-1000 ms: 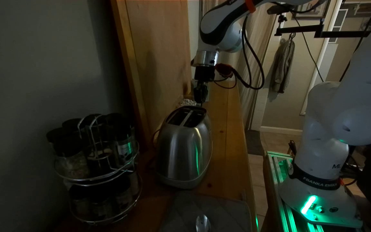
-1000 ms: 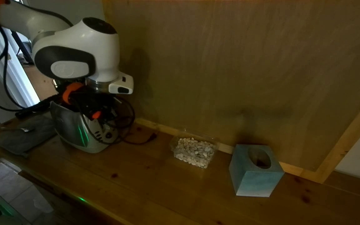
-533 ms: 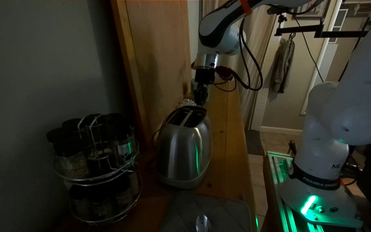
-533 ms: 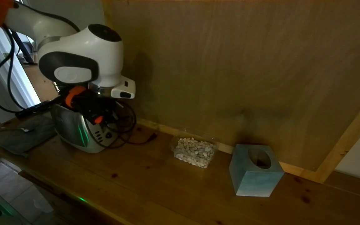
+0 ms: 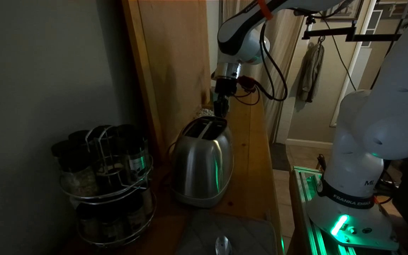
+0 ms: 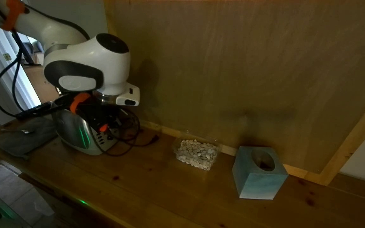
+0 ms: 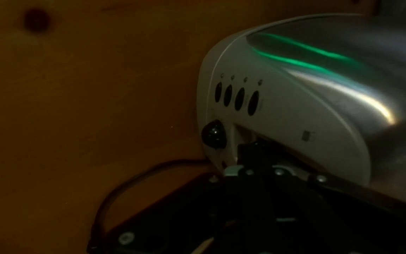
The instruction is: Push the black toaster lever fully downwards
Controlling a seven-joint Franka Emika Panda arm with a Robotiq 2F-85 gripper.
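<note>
Dark hand (image 7: 254,150), pressed together, tip at the slot (image 7: 243,134) in the toaster's (image 7: 305,106) end, lever contact unclear

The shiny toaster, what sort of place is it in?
Probably a kitchen, or a kitchen corner in a home, though I can't be sure. The toaster stands on a wooden counter, with jars nearby and a spoon on a grey mat.

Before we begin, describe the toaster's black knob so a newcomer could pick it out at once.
In the wrist view, find the shiny steel toaster, then its pale end panel. Near the panel's left edge there sits the black knob, rounded and bulging, broader than any of the four slim oval buttons lined up nearby.
</note>
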